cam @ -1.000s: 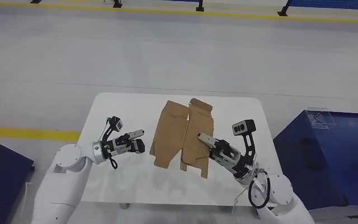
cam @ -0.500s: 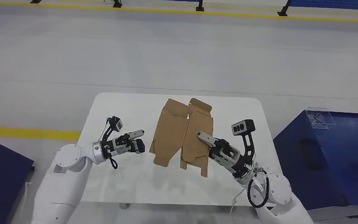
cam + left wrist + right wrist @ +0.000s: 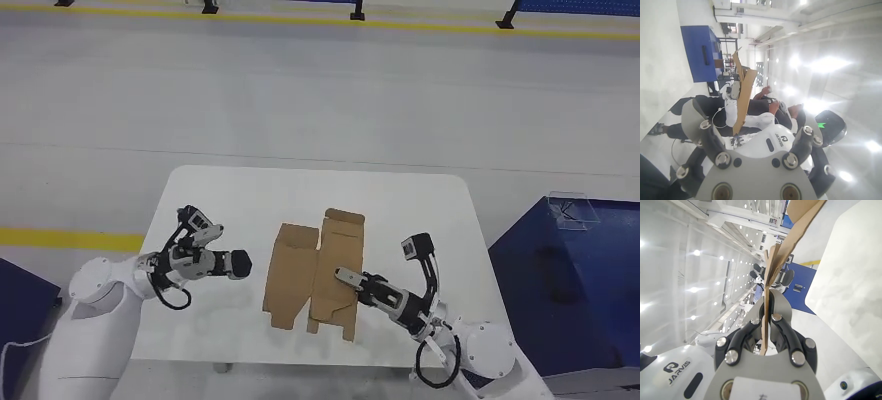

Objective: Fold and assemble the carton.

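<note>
Flattened brown carton [image 3: 308,275] is held off the white counter [image 3: 200,200], over its middle, with end flaps showing at the far and near ends. The right gripper [image 3: 347,273] has it by the right panel, toward the robot's end; its fingers [image 3: 781,306] pinch the cardboard edge-on. The left gripper [image 3: 238,263] sits near the carton's left edge, apart from it, fingers [image 3: 690,111] spread wide with nothing between. A blue cabinet [image 3: 580,270] stands beside the counter's right side.

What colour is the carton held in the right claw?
The carton is plain brown cardboard, clearest in the top view.
</note>
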Robot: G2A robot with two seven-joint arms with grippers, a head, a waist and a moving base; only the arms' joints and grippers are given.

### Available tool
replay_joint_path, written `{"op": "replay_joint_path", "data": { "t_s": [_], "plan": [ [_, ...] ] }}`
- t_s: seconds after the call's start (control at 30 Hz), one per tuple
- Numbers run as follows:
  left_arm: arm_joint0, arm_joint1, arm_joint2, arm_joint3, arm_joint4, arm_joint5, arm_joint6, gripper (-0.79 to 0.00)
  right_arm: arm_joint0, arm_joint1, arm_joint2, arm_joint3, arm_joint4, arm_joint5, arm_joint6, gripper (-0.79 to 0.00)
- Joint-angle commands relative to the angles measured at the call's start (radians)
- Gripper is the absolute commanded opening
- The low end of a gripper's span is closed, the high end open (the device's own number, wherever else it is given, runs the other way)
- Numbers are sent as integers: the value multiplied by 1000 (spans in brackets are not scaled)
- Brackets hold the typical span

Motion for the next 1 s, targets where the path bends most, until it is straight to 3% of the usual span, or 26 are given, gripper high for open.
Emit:
{"op": "replay_joint_path", "data": {
  "t_s": [0.0, 0.1, 0.17, 0.23, 0.27, 0.3, 0.37, 0.5, 0.53, 0.73, 0.77, 0.8, 0.83, 0.87, 0.97],
  "plan": [
    [10, 2, 18, -32, 42, -18, -2, 0, 5, -1, -9, -1, -12, 7, 0, -785],
    [21, 1, 50, -62, 42, -20, -15, 0, 21, -2, -24, 0, -22, 24, 9, -785],
    [28, 2, 66, -84, 55, -41, -19, -77, 31, -3, -31, 4, -26, 35, 9, -785],
    [34, 3, 79, -101, 74, -67, -29, -89, 42, -4, -39, 9, -33, 45, 10, -785],
    [36, 4, 83, -106, 78, -77, -35, -151, 46, -4, -44, 12, -35, 46, 8, -785],
    [38, 5, 87, -106, 80, -81, -37, -271, 49, -5, -49, 16, -37, 49, 7, -785],
    [33, 6, 95, -100, 92, -85, -30, -296, 55, -6, -58, 19, -38, 53, 7, -785],
    [22, 6, 108, -82, 66, -102, -30, -754, 62, -8, -70, 25, -34, 56, 10, -785],
    [20, 6, 110, -77, 62, -107, -31, -785, 65, -8, -72, 25, -38, 57, 12, -785],
    [7, 8, 125, -63, 51, -123, -34, -785, 72, -9, -76, 29, -41, 65, 11, -785],
    [6, 8, 126, -61, 49, -125, -32, -785, 73, -9, -77, 30, -42, 66, 9, -757],
    [4, 9, 128, -59, 49, -125, -33, -785, 74, -9, -78, 32, -43, 68, 7, -643],
    [2, 9, 130, -57, 48, -126, -32, -785, 76, -10, -78, 34, -42, 72, 4, -462],
    [1, 10, 132, -55, 47, -127, -32, -785, 77, -10, -77, 37, -41, 78, -2, 0],
    [-3, 11, 135, -49, 45, -132, -30, -785, 83, -11, -75, 48, -31, 87, -10, 0]
  ]
}}
